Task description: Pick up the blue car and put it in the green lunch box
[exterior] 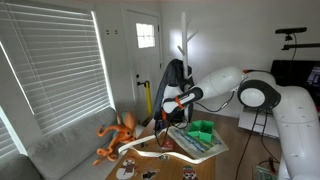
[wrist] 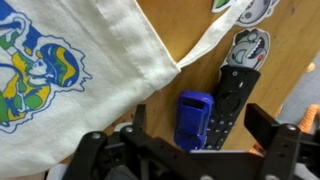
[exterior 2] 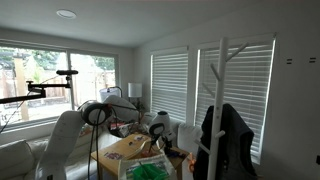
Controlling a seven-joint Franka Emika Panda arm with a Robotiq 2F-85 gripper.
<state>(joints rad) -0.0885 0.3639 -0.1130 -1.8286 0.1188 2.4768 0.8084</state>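
In the wrist view the blue car [wrist: 192,119] lies on the wooden table beside a black remote control [wrist: 226,102]. My gripper [wrist: 200,128] hangs above it, open, with one finger left of the car and the other right of the remote. The green lunch box [exterior: 202,129] sits on the white cloth bag on the table; it also shows in an exterior view [exterior 2: 150,172] at the bottom edge. In both exterior views the gripper [exterior: 166,108] is low over the table.
A white cloth bag [wrist: 70,70] with a blue and yellow print covers the table left of the car. Stickers [wrist: 250,45] lie beyond the remote. An orange octopus toy [exterior: 118,132] sits on the sofa. A coat rack [exterior 2: 222,100] stands near.
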